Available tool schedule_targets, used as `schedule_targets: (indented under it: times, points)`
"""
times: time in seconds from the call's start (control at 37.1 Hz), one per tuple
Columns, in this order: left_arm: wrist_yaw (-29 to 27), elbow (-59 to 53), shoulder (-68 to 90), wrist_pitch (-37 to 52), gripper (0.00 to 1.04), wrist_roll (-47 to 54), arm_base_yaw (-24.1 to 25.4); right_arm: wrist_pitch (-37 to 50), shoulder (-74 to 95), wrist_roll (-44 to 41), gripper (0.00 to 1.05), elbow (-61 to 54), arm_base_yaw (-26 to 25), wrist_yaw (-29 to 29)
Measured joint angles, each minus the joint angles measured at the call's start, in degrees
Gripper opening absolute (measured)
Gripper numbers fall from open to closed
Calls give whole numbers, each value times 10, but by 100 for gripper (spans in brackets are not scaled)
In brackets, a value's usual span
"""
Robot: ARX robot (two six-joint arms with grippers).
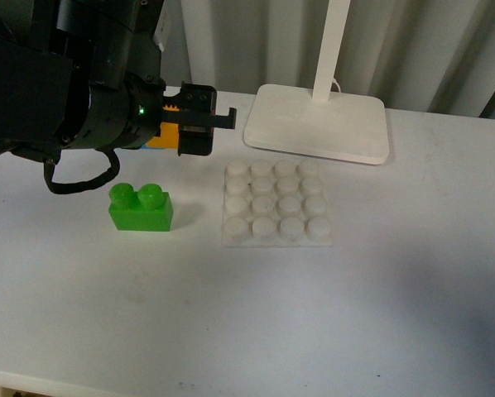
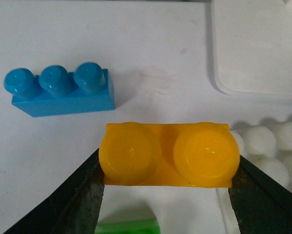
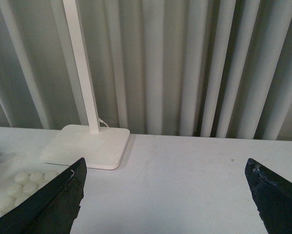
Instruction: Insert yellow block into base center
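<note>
One yellow block (image 2: 168, 155): clamped end to end in left jaws.
Right jaws: spread wide, holding nothing.
Base (image 1: 276, 241): flat on tabletop (image 1: 396, 314).

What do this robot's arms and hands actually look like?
The left arm is bulky, rounded and black, with a small green light glowing on it and a black cable looping beneath. Its left hand is a boxy black clamp. The right hand shows only two dark, wedge-shaped fingers with rough edges; its arm is out of view.
</note>
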Motion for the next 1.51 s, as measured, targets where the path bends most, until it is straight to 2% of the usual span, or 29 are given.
schedule_targets:
  times: [0.35,0.59,1.0,1.51]
  points:
    - [-25,-29,-29,-16,65,-40,-101,0,0,0,95,0,0,0]
    - [-34,-16,-14,-31,65,-64,-148,0,0,0,95,0,0,0]
    - [-59,44,53,-65,65,-94,-163,0,0,0,95,0,0,0]
    - [-63,65,76,-76,65,-112,-171,0,0,0,95,0,0,0]
